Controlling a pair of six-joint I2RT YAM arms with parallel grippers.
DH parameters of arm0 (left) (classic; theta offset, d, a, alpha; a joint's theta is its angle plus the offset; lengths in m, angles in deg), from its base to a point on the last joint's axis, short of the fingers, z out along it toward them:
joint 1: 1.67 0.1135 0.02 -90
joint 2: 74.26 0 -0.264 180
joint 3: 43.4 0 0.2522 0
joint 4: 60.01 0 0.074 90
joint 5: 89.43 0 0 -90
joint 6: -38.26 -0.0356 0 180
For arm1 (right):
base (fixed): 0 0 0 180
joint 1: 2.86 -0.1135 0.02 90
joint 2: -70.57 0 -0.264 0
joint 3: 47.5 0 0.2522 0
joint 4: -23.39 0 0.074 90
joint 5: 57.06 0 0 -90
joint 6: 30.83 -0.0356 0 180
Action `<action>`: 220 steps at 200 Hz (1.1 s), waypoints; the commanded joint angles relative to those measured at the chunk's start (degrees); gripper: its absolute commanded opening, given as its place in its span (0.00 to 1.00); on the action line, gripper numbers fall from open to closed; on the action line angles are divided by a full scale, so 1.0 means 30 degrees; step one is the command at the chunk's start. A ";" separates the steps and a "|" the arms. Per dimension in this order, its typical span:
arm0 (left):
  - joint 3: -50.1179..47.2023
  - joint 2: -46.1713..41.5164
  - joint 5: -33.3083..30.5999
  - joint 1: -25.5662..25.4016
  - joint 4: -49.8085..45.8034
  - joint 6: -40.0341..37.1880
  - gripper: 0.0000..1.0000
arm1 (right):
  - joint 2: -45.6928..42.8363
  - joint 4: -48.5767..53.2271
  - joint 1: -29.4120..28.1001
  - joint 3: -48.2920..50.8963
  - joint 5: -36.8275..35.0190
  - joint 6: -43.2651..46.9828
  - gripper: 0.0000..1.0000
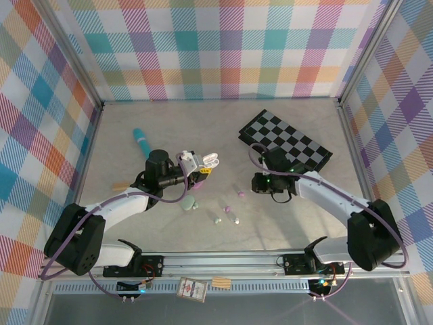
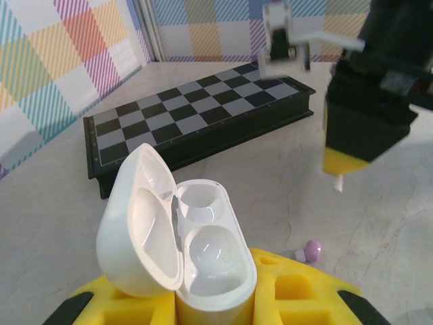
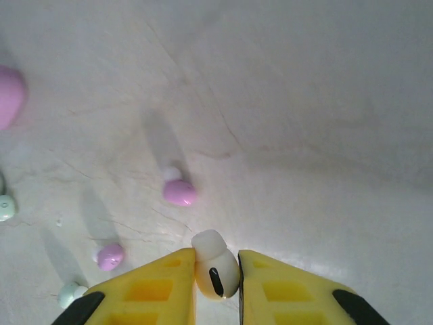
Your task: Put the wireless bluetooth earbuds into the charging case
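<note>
My left gripper (image 2: 210, 301) is shut on a white charging case (image 2: 203, 254) with its lid open and both wells bare. From above, that case (image 1: 208, 161) sits left of centre at the tip of the left gripper (image 1: 195, 166). My right gripper (image 3: 216, 263) is shut on a white earbud (image 3: 215, 269), just above the table. The left wrist view shows the right gripper (image 2: 342, 172) hanging beyond the case, a white tip below its yellow pads. Loose earbuds lie on the table: lilac ones (image 3: 179, 191) (image 3: 109, 256) and mint ones (image 3: 70, 294) (image 1: 217, 219).
A folded black-and-white chessboard (image 1: 284, 139) lies at the back right. A mint case (image 1: 188, 203) rests near the left gripper, and a teal object (image 1: 142, 140) lies at the back left. A lilac rounded thing (image 3: 8, 95) sits at the right wrist view's left edge. Checked walls enclose the table.
</note>
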 commanded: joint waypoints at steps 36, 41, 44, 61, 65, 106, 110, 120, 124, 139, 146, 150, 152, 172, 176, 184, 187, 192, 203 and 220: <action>0.0941 -0.0042 0.1938 -0.0253 -0.2046 -0.0259 0.03 | -0.1310 0.0213 -0.1099 -0.3368 -0.2597 0.7837 0.21; 0.1065 -0.0027 0.2004 -0.0308 -0.2313 -0.0261 0.03 | -0.1379 0.0133 -0.1243 -0.3593 -0.2594 0.8293 0.21; 0.1137 0.0017 0.2058 -0.0340 -0.2433 -0.0265 0.03 | -0.1413 0.0089 -0.1313 -0.3733 -0.2593 0.8501 0.21; 0.1519 0.0060 0.2376 -0.0514 -0.3114 -0.0332 0.03 | -0.1431 -0.0275 -0.1768 -0.4385 -0.2453 0.9792 0.21; 0.1598 0.0091 0.2446 -0.0531 -0.3254 -0.0325 0.03 | -0.1408 -0.0309 -0.1820 -0.4532 -0.2380 1.0071 0.21; 0.2580 0.0422 0.3386 -0.0780 -0.5049 -0.0424 0.03 | -0.1136 -0.1063 -0.3092 -0.5676 -0.1675 1.3068 0.21; 0.2659 0.0466 0.3485 -0.0768 -0.5213 -0.0437 0.03 | -0.1157 -0.1219 -0.3259 -0.5678 -0.1679 1.3455 0.21; 0.2816 0.0520 0.3743 -0.0825 -0.5487 -0.0441 0.03 | -0.1130 -0.1579 -0.3662 -0.5720 -0.1660 1.4203 0.21; 0.2868 0.0499 0.3829 -0.0836 -0.5564 -0.0434 0.03 | -0.1072 -0.1639 -0.3778 -0.5758 -0.1663 1.4430 0.21; 0.3102 0.0490 0.4199 -0.0855 -0.5978 -0.0427 0.03 | -0.0969 -0.1813 -0.4255 -0.5912 -0.1614 1.5244 0.22; 0.3229 0.0515 0.4371 -0.0854 -0.6197 -0.0467 0.03 | -0.0959 -0.1940 -0.4442 -0.5927 -0.1598 1.5612 0.23; 0.3263 0.0523 0.4462 -0.0855 -0.6286 -0.0471 0.03 | -0.0934 -0.2048 -0.4528 -0.5914 -0.1605 1.5778 0.23; 0.3290 0.0547 0.4523 -0.0855 -0.6333 -0.0471 0.03 | -0.0932 -0.2077 -0.4581 -0.5898 -0.1599 1.5890 0.23; 0.3487 0.0610 0.4961 -0.0839 -0.6610 -0.0322 0.03 | -0.0821 -0.2329 -0.4928 -0.5858 -0.1601 1.6411 0.23; 0.3510 0.0628 0.5050 -0.0837 -0.6662 -0.0298 0.03 | -0.0800 -0.2343 -0.4967 -0.5854 -0.1625 1.6489 0.23; 0.3580 0.0627 0.5099 -0.0852 -0.6709 -0.0181 0.03 | -0.0713 -0.2319 -0.5058 -0.5822 -0.1620 1.6718 0.23; 0.3616 0.0619 0.5115 -0.0854 -0.6710 -0.0101 0.03 | -0.0670 -0.2338 -0.5075 -0.5824 -0.1615 1.6787 0.23; 0.3621 0.0611 0.5133 -0.0855 -0.6710 0.0013 0.03 | -0.0611 -0.2300 -0.5156 -0.5825 -0.1648 1.6892 0.23; 0.3655 0.0560 0.5182 -0.0840 -0.6809 0.0115 0.03 | -0.0454 -0.2253 -0.5287 -0.5850 -0.1763 1.7079 0.23; 0.3694 0.0527 0.5226 -0.0855 -0.6882 0.0159 0.03 | -0.0286 -0.2173 -0.5399 -0.5854 -0.1934 1.7233 0.23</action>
